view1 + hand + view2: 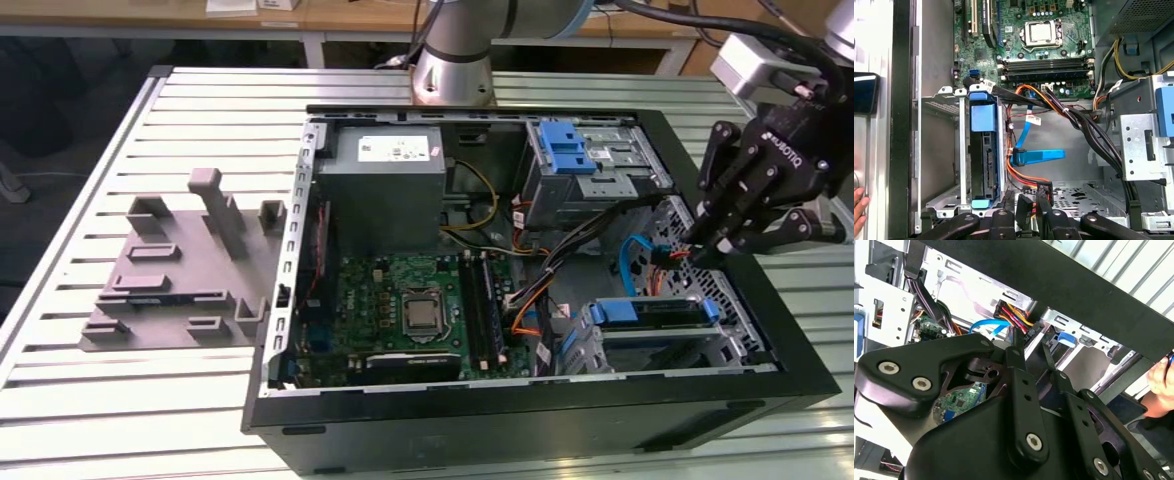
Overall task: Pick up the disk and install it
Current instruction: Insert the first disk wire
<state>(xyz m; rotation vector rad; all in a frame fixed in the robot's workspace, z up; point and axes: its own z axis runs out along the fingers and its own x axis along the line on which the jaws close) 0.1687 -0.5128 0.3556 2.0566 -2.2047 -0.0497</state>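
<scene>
The disk [650, 312] sits edge-up in its blue carrier inside the lower drive cage [734, 345] of the open computer case, at the exterior view's right. In the first wrist view the disk [987, 162] stands in that cage with the carrier's blue tab on top. My gripper [697, 252] hangs just behind the cage, over the case's right wall. Its fingers [1004, 220] are part open around a black cable connector [1024, 206] with red, yellow and orange wires [1016, 315]. In the second wrist view the gripper's part-open fingers are around that same connector.
A blue flat cable [1039, 156] and a thick black cable bundle [1094, 130] cross the bay beside the cage. The motherboard [414, 305], grey power supply [387, 165] and upper cage [581, 155] occupy the case. A grey fixture [174, 270] lies left. A person's hand [859, 207] rests outside the case.
</scene>
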